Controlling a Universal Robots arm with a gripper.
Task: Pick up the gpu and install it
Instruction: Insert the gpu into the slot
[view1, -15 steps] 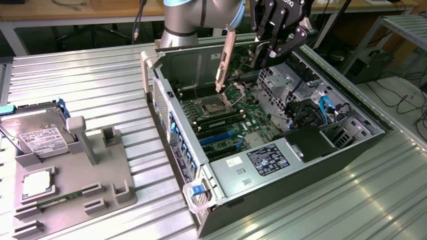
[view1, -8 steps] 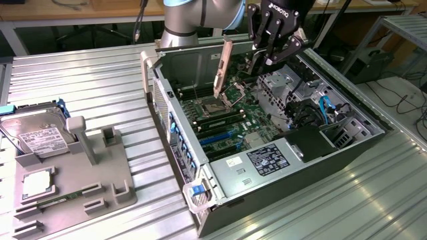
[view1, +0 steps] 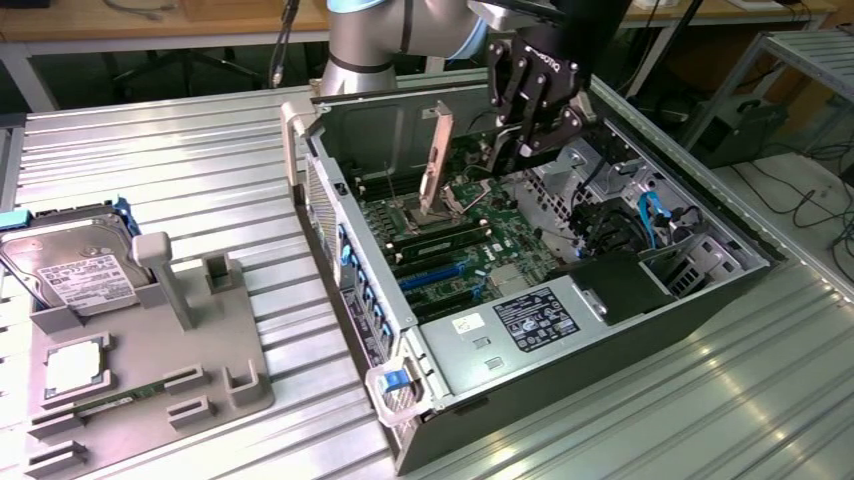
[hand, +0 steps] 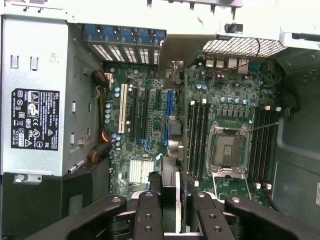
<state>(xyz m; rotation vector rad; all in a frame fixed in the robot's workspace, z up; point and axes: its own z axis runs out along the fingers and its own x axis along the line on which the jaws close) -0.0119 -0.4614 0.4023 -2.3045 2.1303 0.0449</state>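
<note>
gripper (view1: 514, 150) clenched on the gpu (hand: 170, 192), hanging inside the open computer case (view1: 694, 290) | gpu held edge-on between the fingers (hand: 148, 220), dark and slim, above the motherboard (hand: 225, 100), not seated | hard drive (view1: 74, 262) on the grey fixture tray (view1: 227, 395), exterior view's left

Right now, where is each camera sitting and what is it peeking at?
Exterior view: off the arm, above the metal table, looking down at the open computer case; arm and pincer show.
Wrist view: on the wrist, looking down into the case at the motherboard; pincer on the gpu.
Shared: case, motherboard, pincer.
</note>
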